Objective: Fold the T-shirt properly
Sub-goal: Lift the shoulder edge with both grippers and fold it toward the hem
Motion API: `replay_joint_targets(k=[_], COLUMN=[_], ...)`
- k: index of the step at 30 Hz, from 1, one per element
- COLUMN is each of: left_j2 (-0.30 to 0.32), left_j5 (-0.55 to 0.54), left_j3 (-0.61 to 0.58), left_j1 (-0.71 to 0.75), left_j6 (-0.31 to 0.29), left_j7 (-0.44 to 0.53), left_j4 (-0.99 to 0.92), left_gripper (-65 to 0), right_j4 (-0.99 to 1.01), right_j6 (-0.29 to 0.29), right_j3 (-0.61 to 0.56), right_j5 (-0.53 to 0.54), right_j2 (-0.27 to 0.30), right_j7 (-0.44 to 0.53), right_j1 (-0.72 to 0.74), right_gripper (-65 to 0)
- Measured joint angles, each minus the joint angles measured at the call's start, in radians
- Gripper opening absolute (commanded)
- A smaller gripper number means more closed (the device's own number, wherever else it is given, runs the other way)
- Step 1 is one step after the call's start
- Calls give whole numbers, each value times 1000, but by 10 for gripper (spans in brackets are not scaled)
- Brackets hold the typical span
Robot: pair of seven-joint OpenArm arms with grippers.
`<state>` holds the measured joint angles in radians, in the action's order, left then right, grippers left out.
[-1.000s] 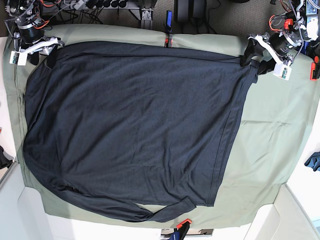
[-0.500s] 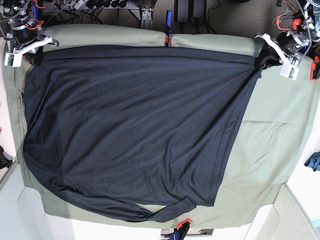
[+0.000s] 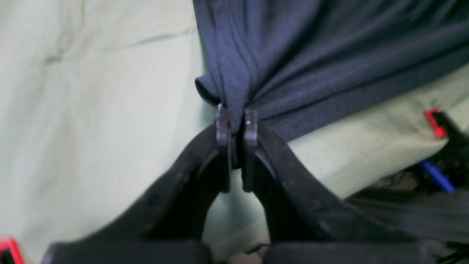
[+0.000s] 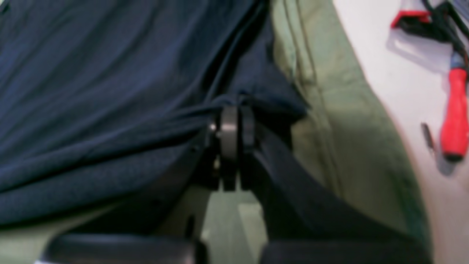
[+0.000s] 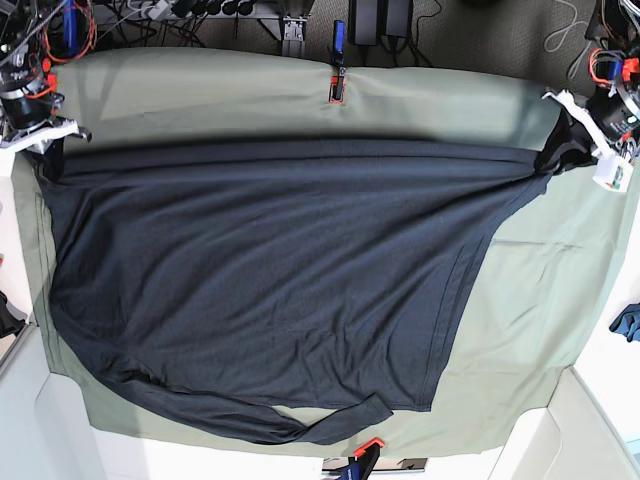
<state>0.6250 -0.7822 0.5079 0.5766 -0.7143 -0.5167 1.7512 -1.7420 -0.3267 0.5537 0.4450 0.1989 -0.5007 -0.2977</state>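
The shirt (image 5: 270, 290) is huge, dark navy-black thin knit, spread over most of the green cloth (image 5: 530, 310) that covers the table. Its far edge is pulled into a taut straight line between the two back corners, with creases fanning out from each pinched corner. The near side lies loose, with a sleeve curling along the front edge and a stitched hem running down the right side.

Bare cloth shows along the back edge and in a wide strip on the right side; on the left the shirt runs nearly to the cloth's edge.

The left gripper (image 3: 236, 123) sits at the back right corner, fingers clamped tight on a bunched fold of shirt. The right gripper (image 4: 234, 128) sits at the back left corner, fingers pressed together on the shirt. A red-handled tool (image 4: 454, 121) lies on the white surface beside the cloth.
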Motion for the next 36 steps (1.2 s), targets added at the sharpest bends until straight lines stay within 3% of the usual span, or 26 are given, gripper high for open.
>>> replay_joint_targets(k=[6, 14, 19, 27, 31, 36], left_j2=[89, 112, 101, 56, 21, -35], left_j5=[44, 113, 140, 158, 251, 299], left_j3=[-157, -419, -579, -716, -755, -756], left_j1=[-164, -503, -696, -913, -978, -1049], left_j6=[-3, 2, 1, 6, 8, 26], left_j7=[16, 69, 105, 122, 198, 201], left_j4=[-127, -374, -563, -775, -844, -953], left_gripper=[-650, -650, -650, -650, -624, -623], right_j4=[166, 308, 417, 522, 589, 632], right_j6=[-33, -31, -56, -50, -46, -43], right_j3=[-6, -3, -2, -21, -67, -105], right_j5=[-11, -17, -50, -101, -164, -192], right_j2=[-2, -2, -2, 6, 6, 6], right_j7=[-2, -3, -8, 2, 2, 11], right_j1=[146, 303, 404, 526, 584, 636], right_gripper=[-650, -650, -650, -650, -650, -650])
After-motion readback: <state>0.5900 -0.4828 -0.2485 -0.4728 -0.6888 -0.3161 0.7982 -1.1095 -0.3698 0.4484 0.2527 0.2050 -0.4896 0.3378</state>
